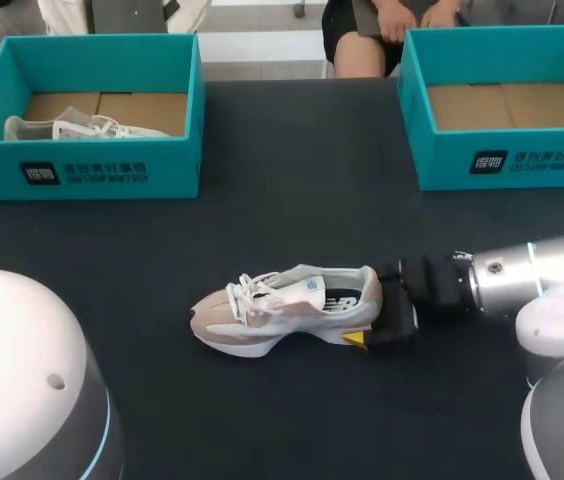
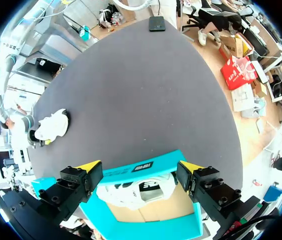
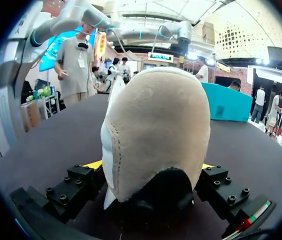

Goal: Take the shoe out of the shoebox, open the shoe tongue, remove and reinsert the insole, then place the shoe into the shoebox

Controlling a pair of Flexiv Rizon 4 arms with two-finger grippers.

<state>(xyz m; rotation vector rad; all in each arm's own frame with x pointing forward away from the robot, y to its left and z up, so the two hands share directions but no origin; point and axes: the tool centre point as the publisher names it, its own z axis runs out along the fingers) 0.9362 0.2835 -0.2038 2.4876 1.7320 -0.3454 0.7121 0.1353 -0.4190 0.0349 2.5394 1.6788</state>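
Head view: the shoe (image 1: 287, 308) stands upright at the middle of the table (image 1: 262, 430), toe towards our left and outside both boxes. The right gripper (image 1: 370, 315) is at its heel. The left box (image 1: 82, 172) holds a second shoe (image 1: 77, 127). The right box (image 1: 502, 160) stands well apart.

Left wrist view: the left gripper (image 2: 140, 169) hangs over the left box, fingers spread wide, holding nothing.

Right wrist view: the heel fills the space between the right fingers. Both appear to press its sides, so we judge it clamped.

Assessment: removal from the box looks done, and opening the tongue is the step in hand. We judge that the left gripper must cross to the laces while the right steadies the heel.
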